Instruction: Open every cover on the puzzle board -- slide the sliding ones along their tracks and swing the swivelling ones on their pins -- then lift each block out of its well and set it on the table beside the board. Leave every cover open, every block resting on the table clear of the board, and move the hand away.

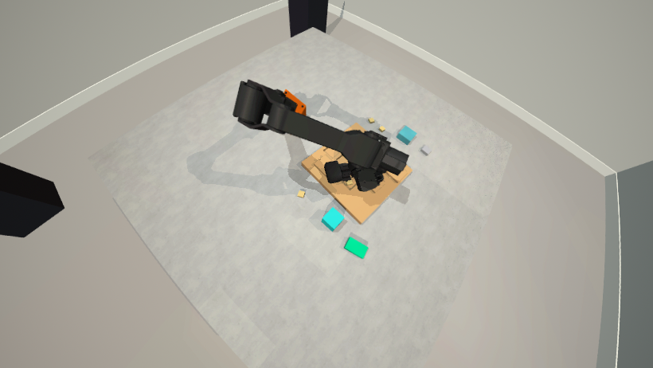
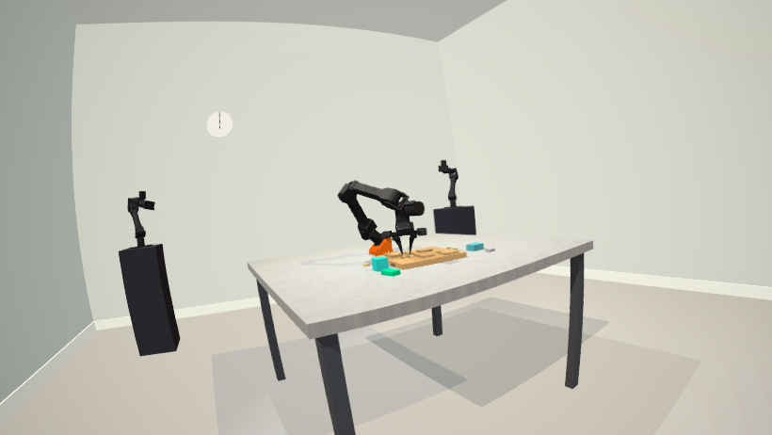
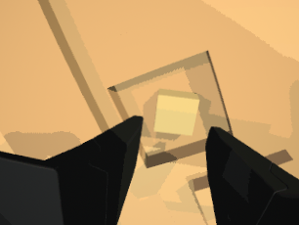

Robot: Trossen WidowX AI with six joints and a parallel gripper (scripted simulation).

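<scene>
The gripper point(image 3: 170, 141) hangs partly open and empty above the puzzle board point(image 1: 365, 208), its jaws either side of a small yellow block point(image 3: 176, 113) sitting in its uncovered well; I'd say the next move is down, then a squeeze
</scene>
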